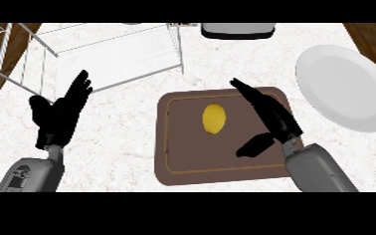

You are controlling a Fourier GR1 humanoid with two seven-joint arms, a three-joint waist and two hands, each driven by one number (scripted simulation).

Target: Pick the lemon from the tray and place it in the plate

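A yellow lemon lies near the middle of a brown tray on the white marble counter. My right hand hovers over the tray's right part, just right of the lemon, fingers straight and thumb spread toward the lemon; it holds nothing. A white plate sits at the right edge, partly cut off by the view. My left hand rests open at the left, fingers up, well away from the tray.
A wire dish rack stands at the back left. A white and dark appliance sits at the back centre. Dark wood shows at both upper corners beyond the counter's edges.
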